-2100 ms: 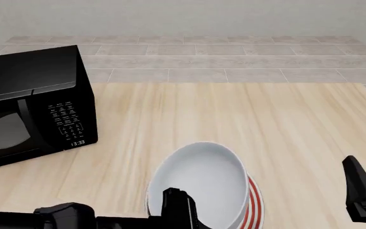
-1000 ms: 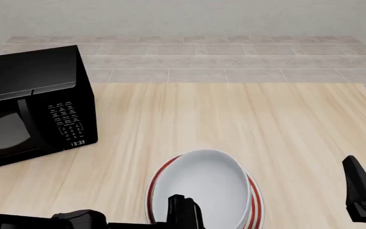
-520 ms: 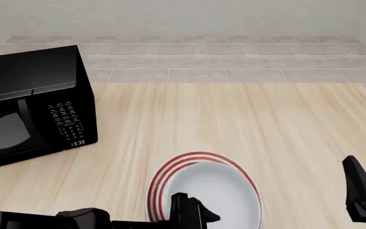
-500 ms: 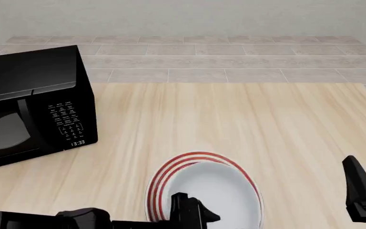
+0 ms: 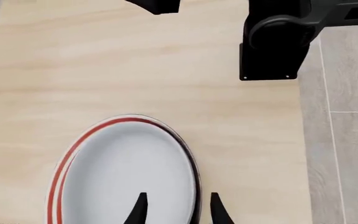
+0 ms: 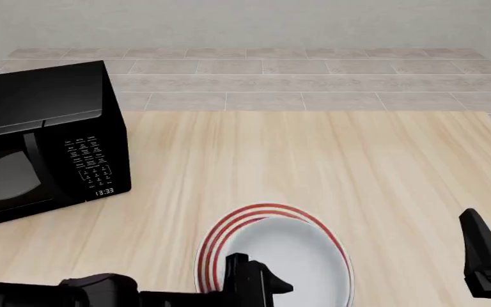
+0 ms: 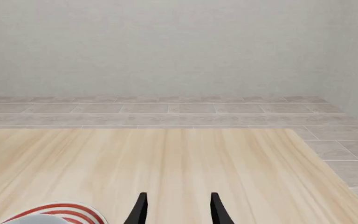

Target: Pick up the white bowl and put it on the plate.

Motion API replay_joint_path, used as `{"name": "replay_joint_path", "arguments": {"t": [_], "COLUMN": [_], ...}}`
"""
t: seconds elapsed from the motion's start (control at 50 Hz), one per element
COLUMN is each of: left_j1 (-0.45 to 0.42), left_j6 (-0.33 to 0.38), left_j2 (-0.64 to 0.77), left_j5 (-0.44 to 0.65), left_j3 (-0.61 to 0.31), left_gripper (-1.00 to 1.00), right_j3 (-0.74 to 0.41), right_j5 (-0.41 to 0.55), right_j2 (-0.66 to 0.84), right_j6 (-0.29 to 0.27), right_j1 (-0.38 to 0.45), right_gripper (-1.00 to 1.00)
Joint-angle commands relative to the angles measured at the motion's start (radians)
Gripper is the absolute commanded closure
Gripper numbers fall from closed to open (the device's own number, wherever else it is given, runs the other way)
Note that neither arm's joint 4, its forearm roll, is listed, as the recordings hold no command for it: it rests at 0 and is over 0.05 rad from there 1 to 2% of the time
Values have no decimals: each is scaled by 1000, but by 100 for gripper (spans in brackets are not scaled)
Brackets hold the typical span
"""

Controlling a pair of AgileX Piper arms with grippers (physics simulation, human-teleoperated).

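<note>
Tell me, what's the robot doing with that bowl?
The left claw has its fingers open on either side of the white bowl's rim, at the near edge of the table. The bowl sits on the plate with the red rings. The right claw waits off to the side, open and empty. A black microwave stands far left.

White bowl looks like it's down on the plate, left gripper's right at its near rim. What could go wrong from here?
1. The white bowl sits toward the near side of the plate, not centred; a nudge could slide it off.
2. The left gripper has its fingers apart astride the bowl's rim, so retreating sideways might drag the bowl.
3. The microwave stands left of the left arm; a wide swing could hit it.
</note>
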Motion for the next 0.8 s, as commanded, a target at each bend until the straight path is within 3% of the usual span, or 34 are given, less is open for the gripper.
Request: {"name": "replay_joint_path", "arguments": {"t": [0.02, 0.8], "left_j1": [8, 135], "left_j6": [16, 96], "left_j2": [-68, -500], "left_j5": [47, 306], "left_j3": [5, 68], "left_gripper": [-100, -100], "right_j3": [0, 0], "right_j5": [-1, -1], "right_j2": [1, 1], "right_j6": [0, 0], "right_j1": [1, 1], "right_gripper": [-100, -100]}}
